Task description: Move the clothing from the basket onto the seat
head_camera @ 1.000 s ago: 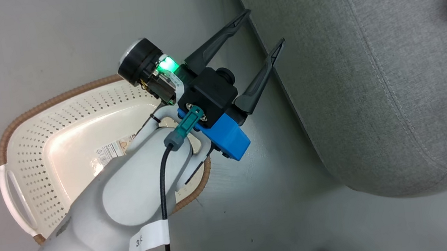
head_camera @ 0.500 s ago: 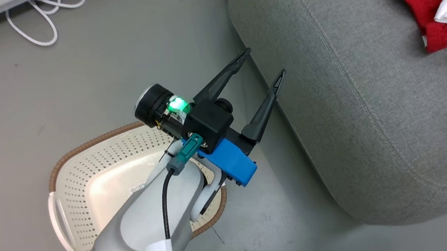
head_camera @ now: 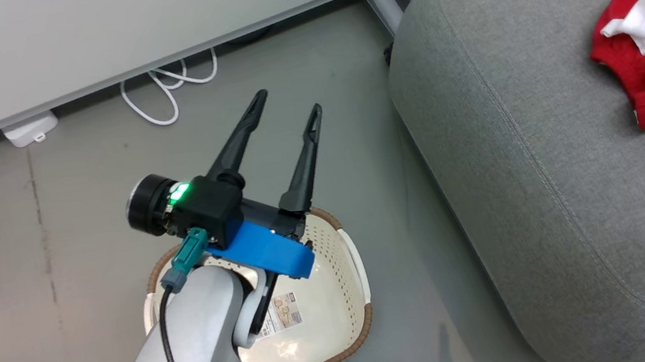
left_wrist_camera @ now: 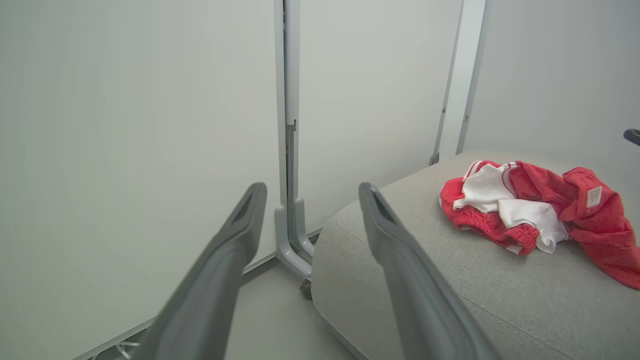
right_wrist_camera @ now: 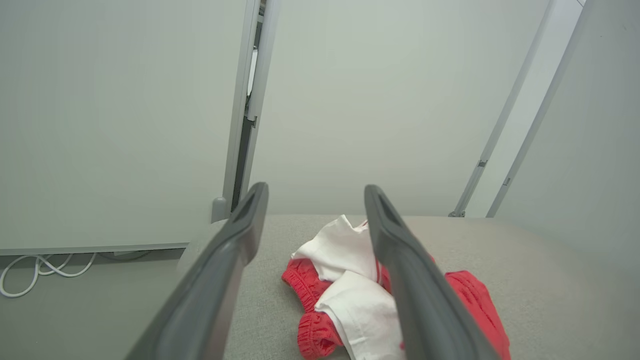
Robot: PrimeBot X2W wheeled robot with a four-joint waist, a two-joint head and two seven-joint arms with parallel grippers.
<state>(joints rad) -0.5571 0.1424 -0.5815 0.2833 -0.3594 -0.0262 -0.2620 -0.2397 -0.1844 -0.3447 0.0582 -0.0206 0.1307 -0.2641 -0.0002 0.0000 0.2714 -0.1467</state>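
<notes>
Done: clothing [right_wrist_camera: 345, 260] on the seat [right_wrist_camera: 525, 280], ahead of the right fingers [right_wrist_camera: 240, 240]
Source: basket [head_camera: 342, 264] under the left fingers [head_camera: 237, 139], only its label [head_camera: 280, 312] visible
Grip: both pairs wide apart, empty
Remaining: likely nothing

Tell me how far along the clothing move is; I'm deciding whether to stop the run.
Done: the red-and-white clothing lies on the grey sofa seat; the basket shows just a paper label inside. In hand: nothing; the left tool and right tool are both open and empty. Left: apparently nothing, though the left forearm hides part of the basket.
</notes>
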